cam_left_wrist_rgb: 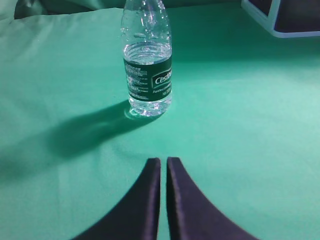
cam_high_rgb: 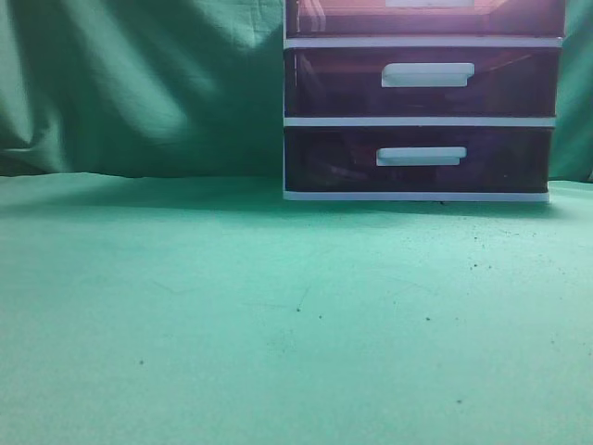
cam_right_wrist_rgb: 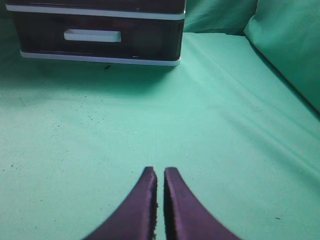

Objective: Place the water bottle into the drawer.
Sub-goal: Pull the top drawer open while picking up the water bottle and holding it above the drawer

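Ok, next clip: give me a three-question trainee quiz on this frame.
1. True or false: the water bottle stands upright on the green cloth.
2. The left gripper is: A) shut on the bottle, B) shut and empty, C) wide open.
3. Fill in: in the exterior view, the drawer is the ___ of three in the drawer unit.

Key: 1 true; 2 B; 3 top.

Left gripper [cam_left_wrist_rgb: 163, 162]: two dark, near-black fingers [cam_left_wrist_rgb: 135, 210] that curved outward toward the base and tapered to narrow tips.
Left finger surface: matte, with a faint purplish tint along the inner edges.
Right gripper [cam_right_wrist_rgb: 160, 172]: the same pair of tapering dark fingers [cam_right_wrist_rgb: 187, 212], purplish-black.
Right finger edges: finely ridged along the inner faces.
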Motion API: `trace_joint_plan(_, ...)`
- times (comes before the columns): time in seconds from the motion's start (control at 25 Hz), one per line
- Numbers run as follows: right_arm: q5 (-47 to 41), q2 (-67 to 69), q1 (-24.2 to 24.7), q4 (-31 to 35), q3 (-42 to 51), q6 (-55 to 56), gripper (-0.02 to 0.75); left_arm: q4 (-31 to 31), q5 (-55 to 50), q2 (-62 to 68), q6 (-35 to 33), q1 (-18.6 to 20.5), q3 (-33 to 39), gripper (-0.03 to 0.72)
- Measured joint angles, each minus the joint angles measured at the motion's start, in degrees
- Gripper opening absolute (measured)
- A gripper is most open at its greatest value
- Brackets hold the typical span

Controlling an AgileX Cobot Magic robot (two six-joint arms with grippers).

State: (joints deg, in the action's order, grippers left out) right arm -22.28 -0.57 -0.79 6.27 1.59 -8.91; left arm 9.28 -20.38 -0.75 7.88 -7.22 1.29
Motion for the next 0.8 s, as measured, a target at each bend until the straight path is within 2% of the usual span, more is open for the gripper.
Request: trace_joint_plan(0.8, 0.00, 0.00, 0.00, 0.00, 0.00, 0.00, 0.000, 0.00, 0.00, 0.00, 0.00, 0.00, 0.00, 0.000)
